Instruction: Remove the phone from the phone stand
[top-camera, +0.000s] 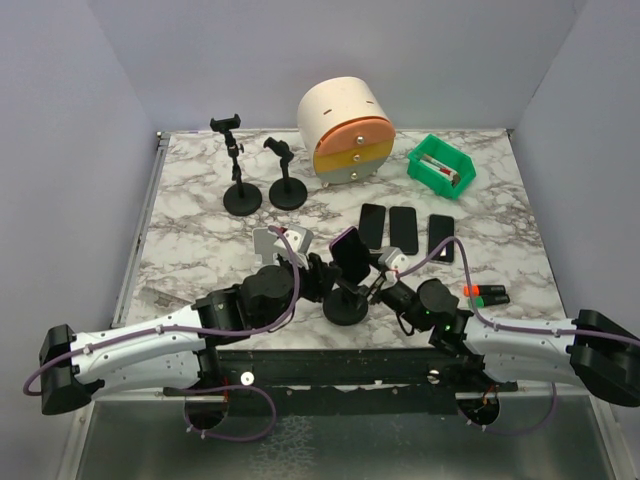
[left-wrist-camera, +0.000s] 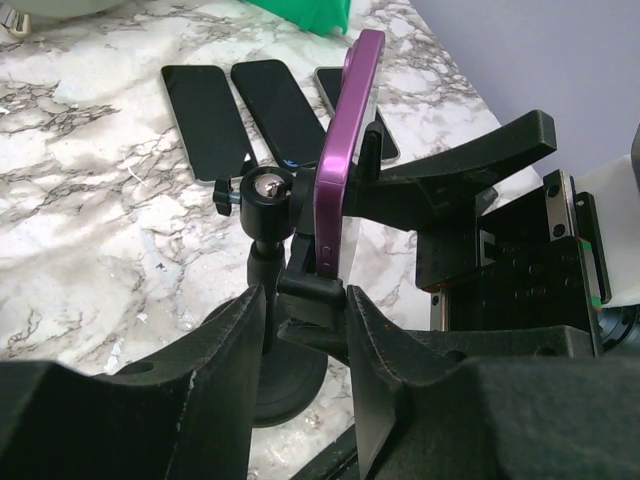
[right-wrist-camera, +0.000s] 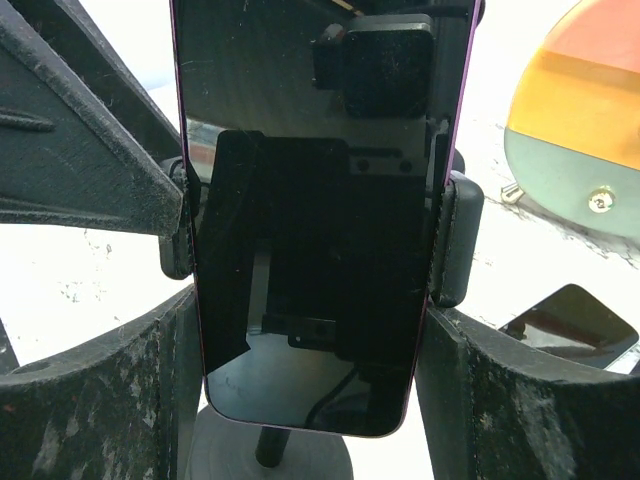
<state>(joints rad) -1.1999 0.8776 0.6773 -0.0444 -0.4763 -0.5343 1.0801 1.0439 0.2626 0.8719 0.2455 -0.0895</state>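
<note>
A purple phone (top-camera: 350, 250) stands upright, clamped in a black phone stand (top-camera: 346, 308) near the table's front middle. My left gripper (top-camera: 318, 278) comes in from the left. In the left wrist view its jaws (left-wrist-camera: 305, 300) close around the stand's lower clamp and neck, just under the phone's purple edge (left-wrist-camera: 350, 150). My right gripper (top-camera: 376, 276) comes in from the right. In the right wrist view its jaws (right-wrist-camera: 310, 330) press both side edges of the phone (right-wrist-camera: 320, 200) just below the stand's side clamps (right-wrist-camera: 457, 235).
Three black phones (top-camera: 403, 228) lie flat behind the stand. Two empty black stands (top-camera: 240, 165) (top-camera: 286, 175) are at the back left. A round drawer unit (top-camera: 347, 130) and a green bin (top-camera: 441, 167) are at the back. Markers (top-camera: 487, 294) lie at the right front.
</note>
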